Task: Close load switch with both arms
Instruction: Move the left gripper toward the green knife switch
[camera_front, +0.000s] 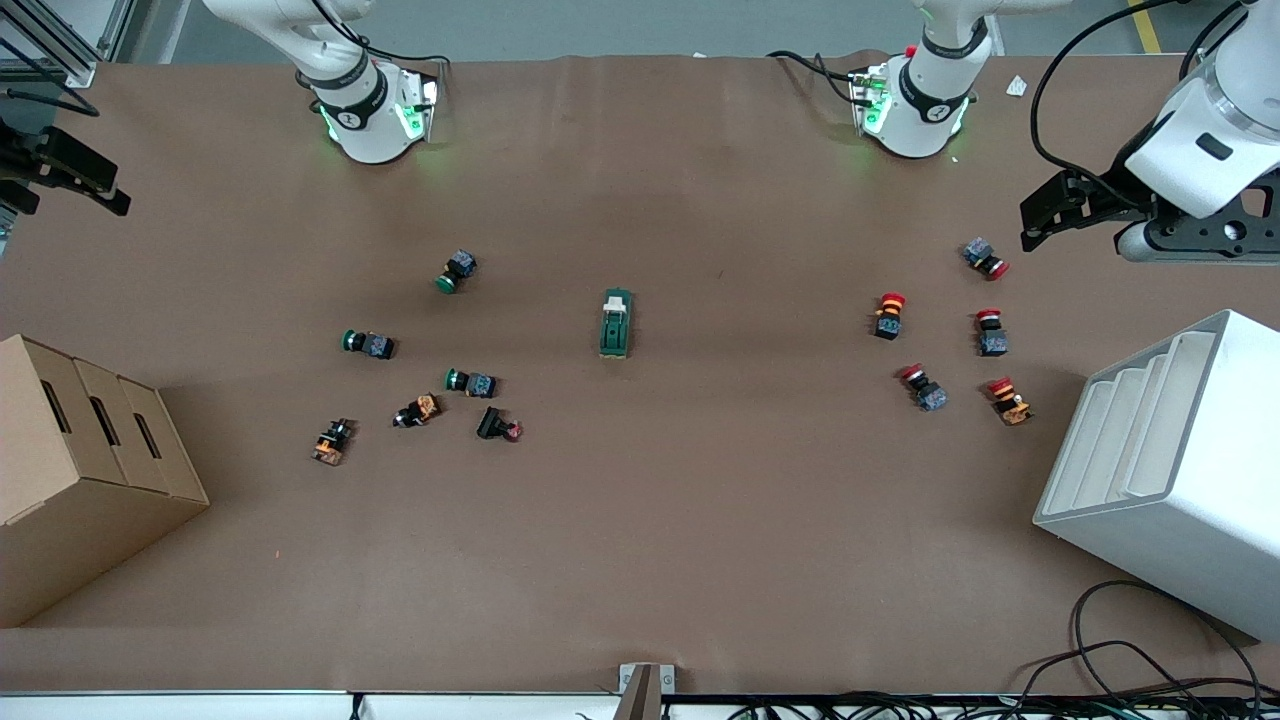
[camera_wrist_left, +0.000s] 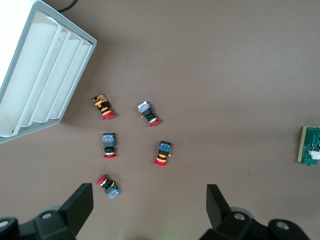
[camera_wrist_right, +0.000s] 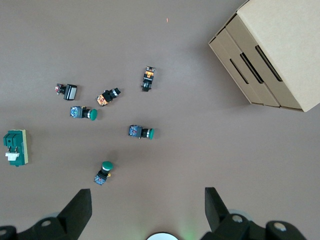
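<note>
The load switch (camera_front: 616, 324), a dark-green block with a cream lever at the end toward the robots' bases, lies flat at the middle of the table. It also shows at the edge of the left wrist view (camera_wrist_left: 311, 146) and of the right wrist view (camera_wrist_right: 15, 147). My left gripper (camera_wrist_left: 149, 200) is open and empty, high over the left arm's end of the table (camera_front: 1045, 222), above the red push-buttons. My right gripper (camera_wrist_right: 148, 200) is open and empty, high over the right arm's end (camera_front: 95, 185). Both are well away from the switch.
Several red-capped push-buttons (camera_front: 890, 315) lie toward the left arm's end, several green-capped and orange ones (camera_front: 470, 382) toward the right arm's end. A white slotted rack (camera_front: 1170, 470) and a cardboard box (camera_front: 80, 470) stand at the two ends, nearer the front camera.
</note>
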